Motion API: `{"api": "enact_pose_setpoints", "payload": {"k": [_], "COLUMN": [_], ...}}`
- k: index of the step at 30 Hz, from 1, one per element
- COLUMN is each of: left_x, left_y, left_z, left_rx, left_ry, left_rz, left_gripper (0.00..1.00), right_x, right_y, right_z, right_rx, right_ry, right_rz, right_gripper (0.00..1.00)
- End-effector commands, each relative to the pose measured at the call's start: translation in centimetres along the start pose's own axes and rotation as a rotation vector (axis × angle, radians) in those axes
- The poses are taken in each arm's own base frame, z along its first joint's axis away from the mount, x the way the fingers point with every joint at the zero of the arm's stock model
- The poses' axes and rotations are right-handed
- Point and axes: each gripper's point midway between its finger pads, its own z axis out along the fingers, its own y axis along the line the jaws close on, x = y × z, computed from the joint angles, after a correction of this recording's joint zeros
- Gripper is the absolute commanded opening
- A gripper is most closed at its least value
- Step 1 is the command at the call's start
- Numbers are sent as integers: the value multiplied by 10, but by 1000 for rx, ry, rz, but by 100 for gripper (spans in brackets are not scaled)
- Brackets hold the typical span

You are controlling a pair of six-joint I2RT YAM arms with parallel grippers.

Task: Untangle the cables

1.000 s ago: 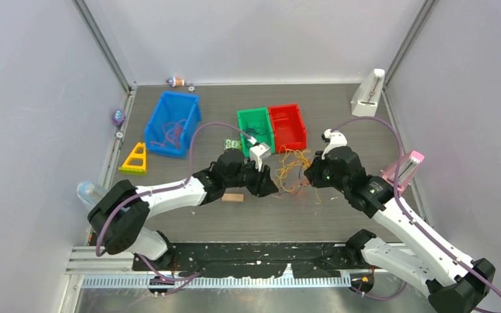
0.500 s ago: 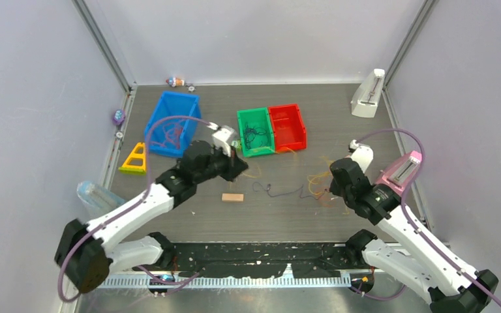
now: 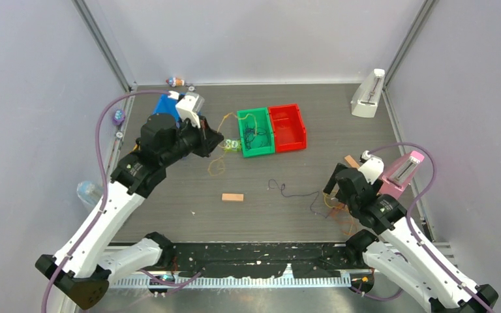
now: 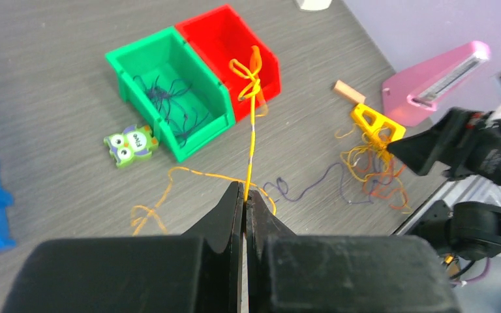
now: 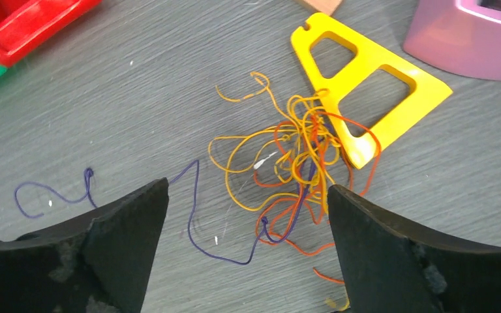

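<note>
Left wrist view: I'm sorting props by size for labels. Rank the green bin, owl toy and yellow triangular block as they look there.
1. Green bin, clearly largest.
2. Owl toy and yellow triangular block look about alike; the block lies farther from the camera, so I won't rank them.

Twin bins (image 3: 271,130) side by side rear centre; owl toy (image 3: 232,145) just left; wooden block (image 3: 232,197) in front; cable tangle (image 5: 300,147) right, touching triangle block (image 5: 430,90).
</note>
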Motion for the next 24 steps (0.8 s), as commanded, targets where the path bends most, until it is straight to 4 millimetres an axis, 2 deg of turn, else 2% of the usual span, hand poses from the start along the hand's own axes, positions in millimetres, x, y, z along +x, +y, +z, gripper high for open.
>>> {"api": "enact_pose_setpoints", "payload": {"k": [1,5,9,13,19,24], "left_x": [-30,-60,-91,-112,-133,-160], "left_y": [-20,-37,-59,-75,-85,-93], "left_z": [-13,-10,3,26,69,98], "left_rx": [58,117,206,280,328,345], "left_ry": [6,-31,-70,-74,-84,-114], "left_rz": [39,37,15,-17,-82,-105], "left_gripper": [0,0,0,0,0,0], "right_x": [-18,-27,-39,-50,-67,-82], "right_y": [33,62,75,81,89,93], "right_z": [-5,-15,-24,-30,-35,-36], "right_rx": [-145,-296,-381,-415,-425,-412], "right_ry": [-29,-42,-90,-135,-177,-215], "right_rz": [-52,-99,-94,-76,-73,-75], "right_gripper": [99,100,100,100,100,100]}}
